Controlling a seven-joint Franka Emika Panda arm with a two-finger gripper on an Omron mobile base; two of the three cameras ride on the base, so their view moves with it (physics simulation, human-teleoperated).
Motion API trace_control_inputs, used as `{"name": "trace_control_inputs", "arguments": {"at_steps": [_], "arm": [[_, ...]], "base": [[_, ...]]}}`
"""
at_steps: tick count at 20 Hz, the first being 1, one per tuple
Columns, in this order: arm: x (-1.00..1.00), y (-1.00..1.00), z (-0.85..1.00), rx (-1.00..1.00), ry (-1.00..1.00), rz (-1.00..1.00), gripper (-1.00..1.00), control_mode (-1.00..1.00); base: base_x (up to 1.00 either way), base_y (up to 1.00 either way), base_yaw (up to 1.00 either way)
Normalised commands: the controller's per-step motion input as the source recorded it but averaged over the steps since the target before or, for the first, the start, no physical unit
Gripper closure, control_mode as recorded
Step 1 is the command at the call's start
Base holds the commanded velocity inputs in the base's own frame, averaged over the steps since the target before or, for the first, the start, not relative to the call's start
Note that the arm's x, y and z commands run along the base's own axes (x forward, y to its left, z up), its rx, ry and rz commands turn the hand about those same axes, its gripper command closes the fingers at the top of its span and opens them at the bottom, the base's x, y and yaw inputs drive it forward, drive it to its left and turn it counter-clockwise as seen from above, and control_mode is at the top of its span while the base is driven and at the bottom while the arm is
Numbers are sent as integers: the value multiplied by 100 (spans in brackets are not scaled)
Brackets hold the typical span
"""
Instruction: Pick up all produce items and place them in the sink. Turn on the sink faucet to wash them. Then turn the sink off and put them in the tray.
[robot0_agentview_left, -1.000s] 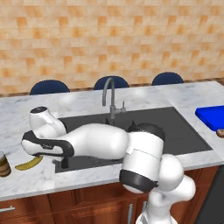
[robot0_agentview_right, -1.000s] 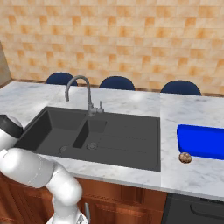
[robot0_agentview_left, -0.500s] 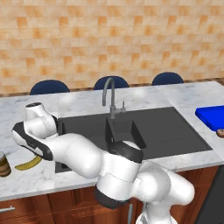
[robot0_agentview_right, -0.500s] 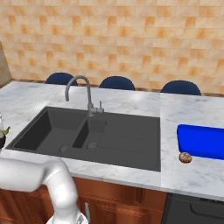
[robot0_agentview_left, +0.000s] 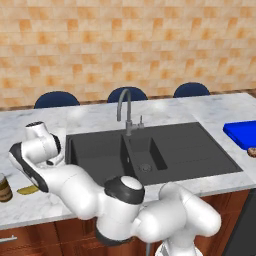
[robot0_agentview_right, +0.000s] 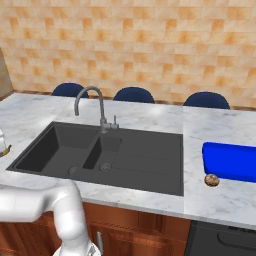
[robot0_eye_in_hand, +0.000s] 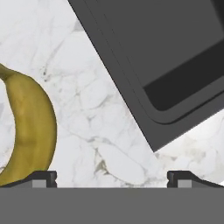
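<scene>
You're lining up on the banana (robot0_eye_in_hand: 33, 127) by the sink's (robot0_eye_in_hand: 144, 87) left edge, gripper (robot0_eye_in_hand: 111, 178) spread wide and empty; you're needing to centre over it before descending

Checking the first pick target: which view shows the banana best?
The hand view: the banana lies large on the marble beside the sink's corner, its curve and skin clear. The left base view gives just a yellow sliver past the arm, near the jar.
</scene>
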Motion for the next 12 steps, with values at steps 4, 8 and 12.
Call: {"name": "trace_control_inputs", "arguments": {"at_steps": [4, 8, 12], "arm": [[9, 9, -19, 0, -5, 0, -100, -100], [22, 14, -10, 0, -6, 0, -100, -100], [24, 14, -16, 0, -4, 0, -100, -100]], "base": [[0, 0, 0], [0, 0, 0], [0, 0, 0]]}}
